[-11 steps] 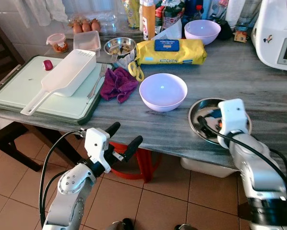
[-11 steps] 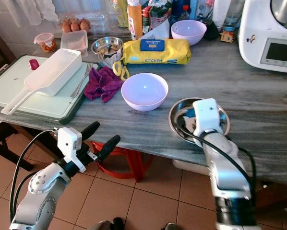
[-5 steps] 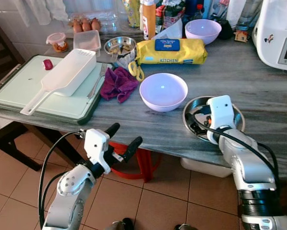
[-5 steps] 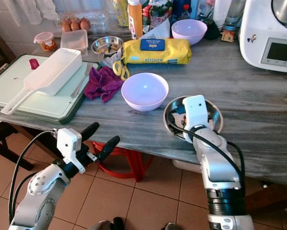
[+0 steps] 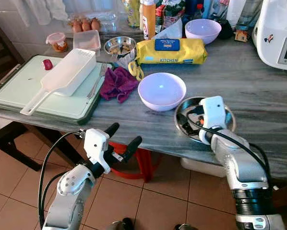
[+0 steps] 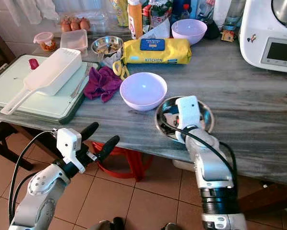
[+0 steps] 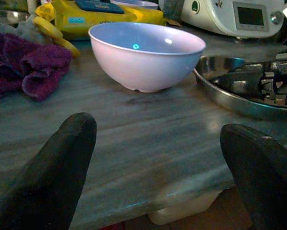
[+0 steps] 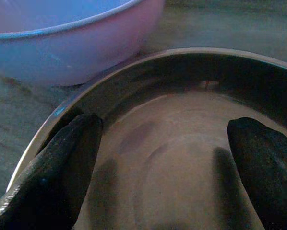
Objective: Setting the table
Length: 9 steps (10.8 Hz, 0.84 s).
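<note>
A round steel plate [image 5: 180, 123] lies near the front edge of the grey marble table [image 5: 258, 86]. My right gripper [image 8: 165, 143] stands open over it, both black fingers [image 8: 66, 158] spread above the plate's floor. In the right wrist view the plate's rim sits right beside a lilac bowl [image 5: 161, 91]. My left gripper [image 5: 124, 136] hangs open just in front of the table's front edge, holding nothing and facing the bowl [image 7: 146, 55] and the plate [image 7: 239, 91].
A purple cloth [image 5: 117, 84] and a fork [image 5: 98, 79] lie left of the bowl, by a green board [image 5: 18, 84] bearing a white scoop [image 5: 66, 74]. Behind are a yellow wipes pack [image 5: 170, 51], a second lilac bowl [image 5: 202, 29] and a white appliance [image 5: 278, 33]. A red stool [image 5: 143, 160] stands under the table.
My right gripper has slid left along the table with the steel plate, bringing it close to the lilac bowl. The left arm has stayed put.
</note>
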{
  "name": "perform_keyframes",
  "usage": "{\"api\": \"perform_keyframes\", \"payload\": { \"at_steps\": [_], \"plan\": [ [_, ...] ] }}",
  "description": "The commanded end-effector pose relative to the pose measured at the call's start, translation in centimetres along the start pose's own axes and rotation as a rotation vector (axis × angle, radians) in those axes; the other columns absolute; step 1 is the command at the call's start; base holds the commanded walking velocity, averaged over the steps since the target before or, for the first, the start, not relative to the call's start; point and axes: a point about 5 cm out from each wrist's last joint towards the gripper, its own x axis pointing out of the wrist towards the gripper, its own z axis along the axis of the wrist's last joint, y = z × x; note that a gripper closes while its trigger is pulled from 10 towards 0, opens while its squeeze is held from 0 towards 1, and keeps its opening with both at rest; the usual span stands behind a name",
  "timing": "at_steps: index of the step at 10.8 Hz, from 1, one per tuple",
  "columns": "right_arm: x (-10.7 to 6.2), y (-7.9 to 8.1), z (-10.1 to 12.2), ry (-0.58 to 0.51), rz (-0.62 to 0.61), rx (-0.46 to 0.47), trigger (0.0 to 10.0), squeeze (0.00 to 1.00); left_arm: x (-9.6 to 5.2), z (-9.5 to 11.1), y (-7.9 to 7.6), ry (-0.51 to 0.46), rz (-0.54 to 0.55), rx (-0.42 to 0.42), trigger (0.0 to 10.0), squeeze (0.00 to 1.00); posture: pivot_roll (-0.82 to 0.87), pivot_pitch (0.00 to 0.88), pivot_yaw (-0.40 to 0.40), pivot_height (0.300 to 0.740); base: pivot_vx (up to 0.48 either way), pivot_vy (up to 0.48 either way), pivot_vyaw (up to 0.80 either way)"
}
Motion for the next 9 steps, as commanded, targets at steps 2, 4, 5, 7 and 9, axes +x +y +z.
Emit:
{"api": "perform_keyframes", "payload": {
  "at_steps": [2,4,5,7,9],
  "plan": [
    [-0.5,0.0,0.9,-0.045,0.006,-0.001,10.0,0.76,-0.1,0.2,0.0,0.003,-0.002,0.015,10.0,0.00,-0.10,0.182,0.085,0.740,0.000,0.000,0.00],
    [-2.1,-0.6,2.2,-0.157,-0.036,-0.032,10.0,0.00,-0.1,0.2,0.0,-0.002,0.000,0.014,10.0,0.00,-0.11,0.182,0.086,0.740,0.000,0.000,0.00],
    [-3.0,-0.9,2.7,-0.217,-0.067,-0.024,10.0,0.00,-0.1,0.3,0.1,-0.006,-0.002,0.014,10.0,0.00,-0.12,0.178,0.089,0.740,0.000,0.000,0.00],
    [-4.0,-0.9,3.5,-0.323,-0.104,-0.053,10.0,0.00,0.0,0.4,0.2,-0.009,-0.004,0.014,10.0,0.00,-0.12,0.173,0.093,0.740,0.000,0.000,0.00],
    [-5.1,-0.6,3.8,-0.415,-0.182,-0.057,10.0,0.00,0.3,0.8,1.0,-0.036,0.076,0.029,10.0,0.00,-0.12,0.172,0.100,0.740,0.000,0.000,0.00]
  ]
}}
